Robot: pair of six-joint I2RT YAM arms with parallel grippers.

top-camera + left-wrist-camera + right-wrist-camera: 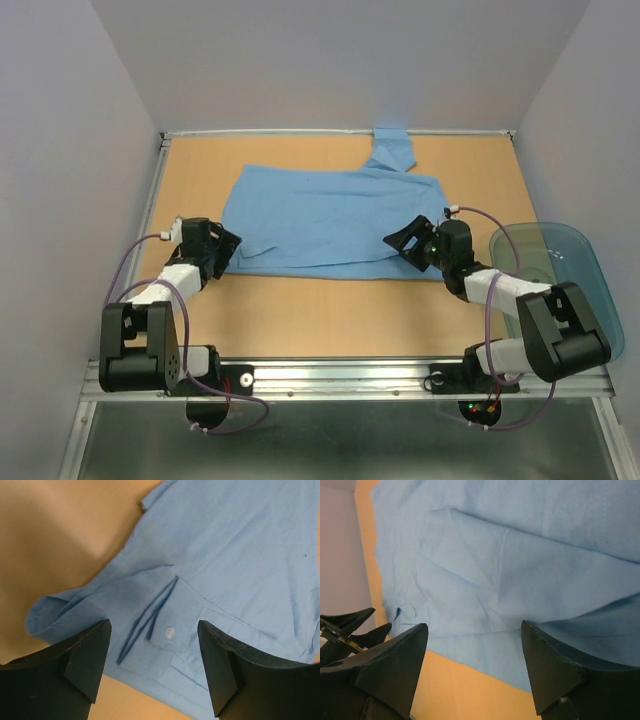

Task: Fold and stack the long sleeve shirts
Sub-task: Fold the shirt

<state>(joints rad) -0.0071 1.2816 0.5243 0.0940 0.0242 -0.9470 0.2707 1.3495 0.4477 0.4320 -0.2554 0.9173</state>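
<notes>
Left end effector (154,625), right end effector (474,625), spread

The light blue long sleeve shirt (330,225) is thin, matt woven cloth; the tan worktop (340,315) smooth; the translucent teal plastic tub (578,255) glossy.

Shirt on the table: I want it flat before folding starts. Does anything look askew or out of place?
Yes. The light blue shirt lies mostly flat, but one sleeve sticks out at the far right and laps onto the far edge of the table. A buttoned cuff is also folded over at the near left corner.
</notes>
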